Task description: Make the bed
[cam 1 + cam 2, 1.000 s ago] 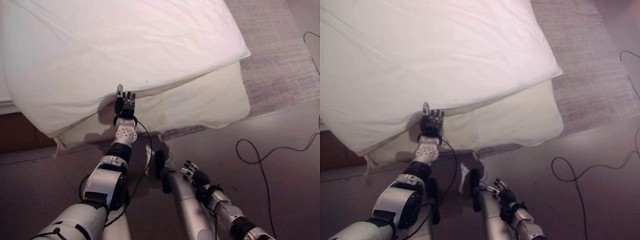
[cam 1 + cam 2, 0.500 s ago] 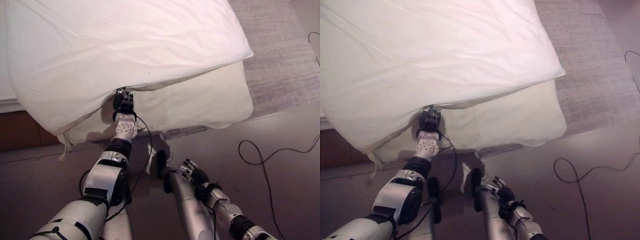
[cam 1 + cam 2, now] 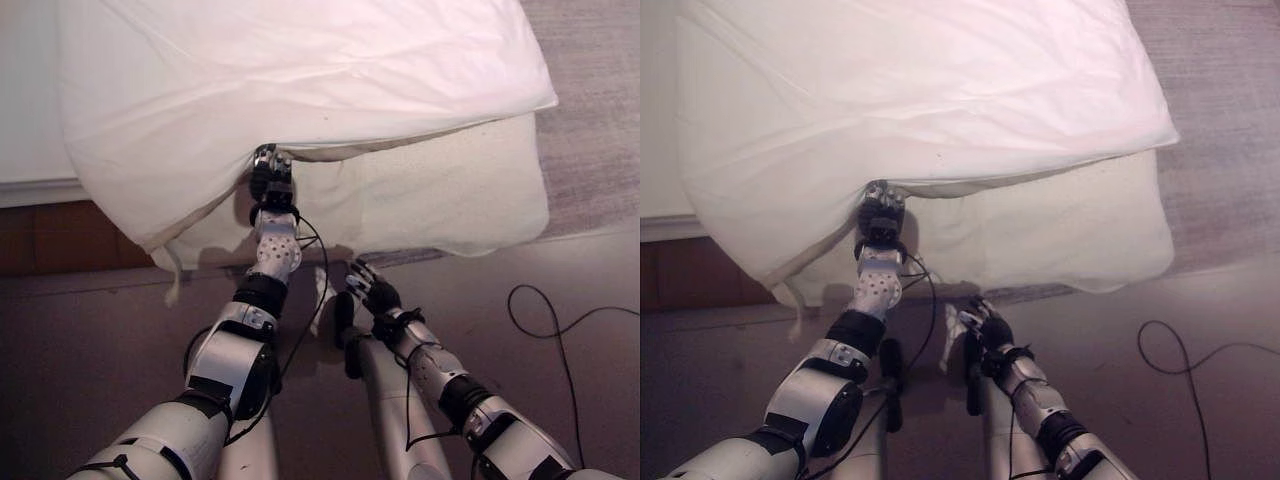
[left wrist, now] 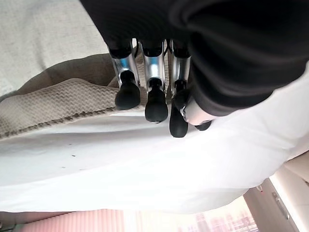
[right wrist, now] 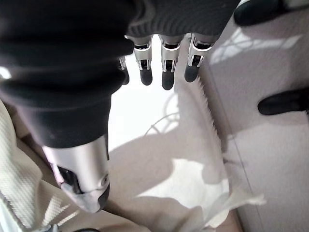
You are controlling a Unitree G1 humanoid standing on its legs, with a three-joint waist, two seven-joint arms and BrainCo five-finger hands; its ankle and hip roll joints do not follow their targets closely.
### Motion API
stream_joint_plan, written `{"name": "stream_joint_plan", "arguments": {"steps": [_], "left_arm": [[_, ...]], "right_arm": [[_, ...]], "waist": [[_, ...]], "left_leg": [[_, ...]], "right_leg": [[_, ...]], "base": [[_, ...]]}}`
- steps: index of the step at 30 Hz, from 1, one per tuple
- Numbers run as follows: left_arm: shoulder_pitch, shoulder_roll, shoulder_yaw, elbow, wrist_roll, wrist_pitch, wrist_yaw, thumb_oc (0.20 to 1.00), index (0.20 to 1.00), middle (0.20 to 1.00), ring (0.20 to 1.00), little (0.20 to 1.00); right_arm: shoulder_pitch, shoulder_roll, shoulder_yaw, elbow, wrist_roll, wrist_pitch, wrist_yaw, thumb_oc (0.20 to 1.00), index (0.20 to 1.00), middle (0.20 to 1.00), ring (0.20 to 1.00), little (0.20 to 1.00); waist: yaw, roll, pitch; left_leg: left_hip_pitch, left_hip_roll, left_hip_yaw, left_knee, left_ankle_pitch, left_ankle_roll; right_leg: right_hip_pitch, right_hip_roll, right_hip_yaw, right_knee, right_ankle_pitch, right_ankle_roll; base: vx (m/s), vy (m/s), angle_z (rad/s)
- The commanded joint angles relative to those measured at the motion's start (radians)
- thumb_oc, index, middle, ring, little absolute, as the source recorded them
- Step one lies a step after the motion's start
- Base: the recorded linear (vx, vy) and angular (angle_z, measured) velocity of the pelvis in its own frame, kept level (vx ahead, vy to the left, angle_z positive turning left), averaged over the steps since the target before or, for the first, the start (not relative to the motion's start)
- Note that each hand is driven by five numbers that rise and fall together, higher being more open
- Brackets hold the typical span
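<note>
Two hands listed. Left hand (image 3: 271,186): at the hanging edge of the white cotton duvet (image 3: 300,80), fingers (image 4: 155,101) curled onto its hem, at 12 o'clock. Cream woven blanket (image 3: 440,195): beneath the duvet, draping to the floor. Right hand (image 3: 370,293): low at 5 o'clock, fingers relaxed, holding nothing.

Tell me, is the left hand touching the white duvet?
Touching. In the left wrist view, the left hand presses its dark fingertips against the white duvet edge.
</note>
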Motion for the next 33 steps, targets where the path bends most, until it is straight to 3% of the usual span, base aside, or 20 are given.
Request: {"name": "stream_joint_plan", "arguments": {"steps": [1, 3, 4, 17, 21, 28, 33], "left_arm": [[-0.032, 0.031, -0.008, -0.059, 0.043, -0.027, -0.055, 0.536, 0.536, 0.536, 0.536, 0.536], [-0.023, 0.029, -0.014, -0.056, 0.040, -0.023, -0.057, 0.746, 0.746, 0.746, 0.746, 0.746], [-0.021, 0.036, -0.007, -0.051, 0.046, -0.023, -0.052, 1.000, 1.000, 1.000, 1.000, 1.000], [-0.011, 0.037, 0.016, -0.030, 0.074, -0.051, 0.054, 1.000, 1.000, 1.000, 1.000, 1.000], [-0.033, 0.025, 0.032, 0.002, 0.078, -0.069, 0.148, 1.000, 1.000, 1.000, 1.000, 1.000], [-0.093, 0.036, 0.061, 0.123, 0.110, -0.028, 0.293, 1.000, 1.000, 1.000, 1.000, 1.000], [0.000, -0.009, 0.048, -0.027, 0.154, -0.051, 0.349, 1.000, 1.000, 1.000, 1.000, 1.000]], "right_arm": [[0.065, 0.001, 0.016, -0.048, 0.016, -0.030, 0.002, 1.000, 1.000, 1.000, 1.000, 1.000], [0.076, -0.004, 0.018, -0.037, 0.009, -0.026, 0.004, 1.000, 1.000, 1.000, 1.000, 1.000], [0.082, -0.005, 0.014, -0.028, 0.004, -0.024, 0.007, 1.000, 1.000, 1.000, 1.000, 1.000], [0.157, -0.033, -0.004, -0.015, -0.005, -0.004, 0.001, 1.000, 1.000, 1.000, 1.000, 1.000], [0.153, -0.043, -0.003, -0.021, -0.007, 0.006, -0.014, 1.000, 1.000, 1.000, 1.000, 1.000], [0.142, -0.064, -0.010, -0.039, -0.004, 0.022, -0.029, 1.000, 1.000, 1.000, 1.000, 1.000], [0.154, -0.080, -0.037, -0.082, -0.006, 0.020, -0.041, 1.000, 1.000, 1.000, 1.000, 1.000]], "waist": [[-0.012, 0.022, -0.031], [-0.012, 0.023, -0.031], [-0.012, 0.023, -0.030], [-0.018, 0.029, -0.025], [-0.017, 0.037, -0.017], [-0.018, 0.057, -0.005], [-0.009, 0.074, 0.010]], "left_leg": [[-0.041, -0.022, 0.007, 0.003, -0.005, 0.020], [-0.042, -0.022, 0.008, -0.003, -0.002, 0.018], [-0.041, -0.023, 0.007, -0.005, 0.000, 0.019], [-0.058, -0.019, 0.005, 0.006, 0.000, 0.019], [-0.060, -0.019, 0.008, 0.007, 0.000, 0.021], [-0.061, -0.025, 0.012, -0.005, 0.008, 0.025], [-0.066, -0.031, 0.009, -0.014, 0.016, 0.028]], "right_leg": [[0.017, -0.015, 0.019, -0.093, 0.046, 0.134], [0.014, -0.015, 0.018, -0.096, 0.046, 0.133], [0.016, -0.015, 0.017, -0.099, 0.047, 0.134], [-0.002, -0.015, 0.018, -0.082, 0.038, 0.132], [-0.008, -0.016, 0.023, -0.080, 0.039, 0.133], [-0.007, -0.019, 0.023, -0.088, 0.042, 0.138], [-0.013, -0.022, 0.020, -0.087, 0.042, 0.136]], "base": [[0.00, 0.000, 0.00], [0.00, 0.000, 0.00], [0.00, 0.000, 0.00], [0.00, -0.002, 0.00], [0.00, 0.000, 0.00], [0.00, 0.000, 0.00], [0.00, -0.002, 0.01]]}}
